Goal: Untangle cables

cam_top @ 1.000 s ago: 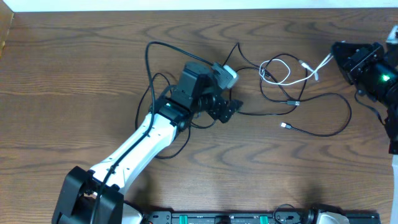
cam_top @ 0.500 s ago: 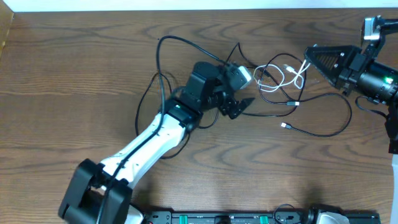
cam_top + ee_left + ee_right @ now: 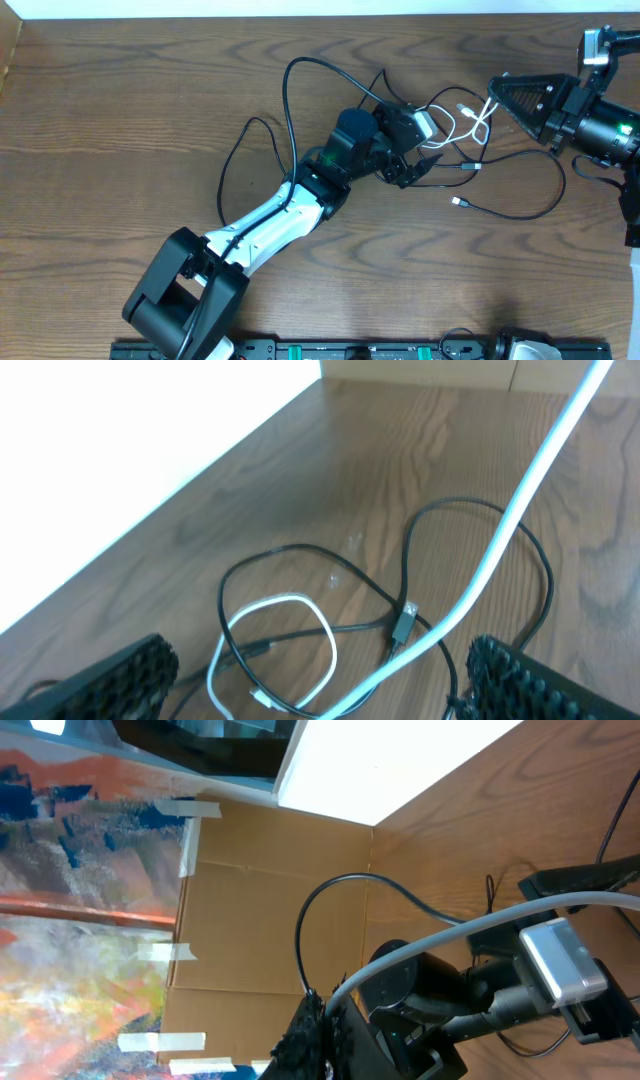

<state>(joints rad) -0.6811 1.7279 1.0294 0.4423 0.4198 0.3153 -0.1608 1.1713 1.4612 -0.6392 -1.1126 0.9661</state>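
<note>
The short white cable (image 3: pixel 452 112) lies in loops at the upper middle of the table. One end rises to my right gripper (image 3: pixel 495 93), which is shut on it; in the right wrist view the cord (image 3: pixel 470 927) runs out from the closed jaws (image 3: pixel 322 1020). Black cables (image 3: pixel 520 213) with small plugs (image 3: pixel 459 202) cross under and beside the white loops. My left gripper (image 3: pixel 410 167) is open and empty, well above the tangle's left side. In the left wrist view the curving white cable (image 3: pixel 500 530) passes between the open jaws (image 3: pixel 320 665), above a white loop (image 3: pixel 325 635) and black cables (image 3: pixel 410 560).
A thin black cable loop (image 3: pixel 232 165) lies left of the left arm. The left arm's own thicker wire (image 3: pixel 290 100) arches above it. The table's back edge (image 3: pixel 300 14) runs along the top. A cardboard panel (image 3: pixel 270 920) shows behind the right gripper.
My left arm has swung right, so its open gripper is now over the tangle. A second ago my right gripper turned and drew the white cable's end up; since then it has held still.
</note>
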